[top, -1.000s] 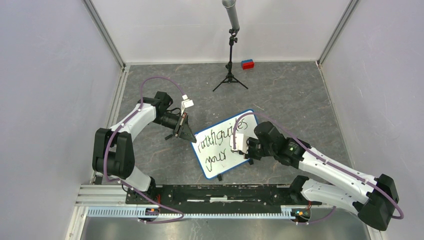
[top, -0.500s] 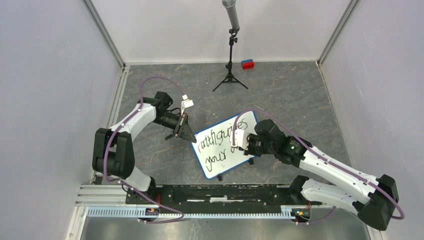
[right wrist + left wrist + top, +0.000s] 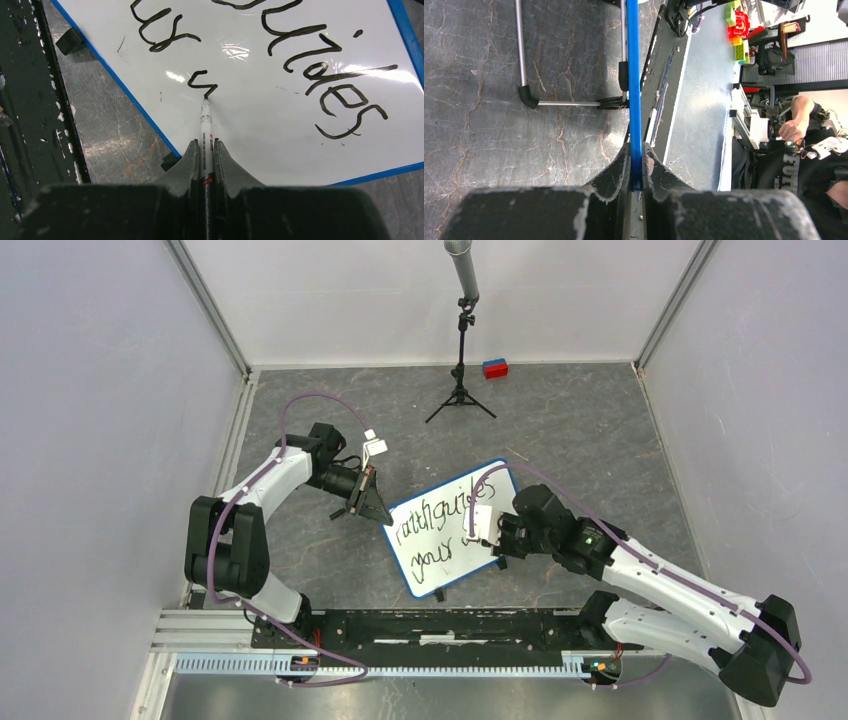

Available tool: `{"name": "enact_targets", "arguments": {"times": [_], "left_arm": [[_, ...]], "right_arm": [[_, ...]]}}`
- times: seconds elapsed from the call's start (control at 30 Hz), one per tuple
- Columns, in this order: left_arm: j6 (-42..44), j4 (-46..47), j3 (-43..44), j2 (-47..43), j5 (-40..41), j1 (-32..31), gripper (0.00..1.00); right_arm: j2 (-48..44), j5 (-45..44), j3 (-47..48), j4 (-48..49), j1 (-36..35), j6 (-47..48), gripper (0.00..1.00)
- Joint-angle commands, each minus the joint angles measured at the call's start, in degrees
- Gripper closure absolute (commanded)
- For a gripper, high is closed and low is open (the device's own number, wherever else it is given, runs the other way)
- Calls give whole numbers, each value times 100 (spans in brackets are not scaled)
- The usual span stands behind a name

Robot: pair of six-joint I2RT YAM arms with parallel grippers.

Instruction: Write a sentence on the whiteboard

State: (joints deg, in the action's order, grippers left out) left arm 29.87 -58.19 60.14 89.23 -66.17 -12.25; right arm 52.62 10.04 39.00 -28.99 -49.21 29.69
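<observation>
The whiteboard (image 3: 440, 560), white with a blue rim, lies tilted at mid-table. Its sentence (image 3: 432, 521) reads "Faith guides" with "your" below; in the right wrist view the letters (image 3: 330, 90) are large. My left gripper (image 3: 378, 510) is shut on the board's left blue rim (image 3: 634, 100), seen edge-on in the left wrist view. My right gripper (image 3: 487, 537) is shut on a white marker (image 3: 204, 135). Its tip touches the board at the end of a fresh short stroke (image 3: 201, 82) after "your".
A black tripod (image 3: 460, 390) with a grey pole stands at the back. A red and blue block (image 3: 494, 368) lies by the back wall. The black rail (image 3: 440, 625) runs along the near edge. The board's small black feet (image 3: 69, 40) show at its lower rim.
My right gripper has shifted slightly right and toward the near edge over the board's second line with the marker. The left arm and the board have not moved.
</observation>
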Motion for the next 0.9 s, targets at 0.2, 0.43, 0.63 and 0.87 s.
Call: {"name": "enact_targets", "arguments": {"times": [0.2,0.43,0.63,0.87], "left_arm": [[382,116,24,0,157,-49,98],[375,111,24,-8,166,-54,98],[362,119,24,-29,167,-49,97],[354,116,33,-11,157,-50,98]], "right_arm": [[-5,-415,159,-199,34,117,100],[77,-655,494,-33,71,47,100],[-40,-534,468,-103,86,-46,100],[-293,-458,249,-243,118,-205,100]]}}
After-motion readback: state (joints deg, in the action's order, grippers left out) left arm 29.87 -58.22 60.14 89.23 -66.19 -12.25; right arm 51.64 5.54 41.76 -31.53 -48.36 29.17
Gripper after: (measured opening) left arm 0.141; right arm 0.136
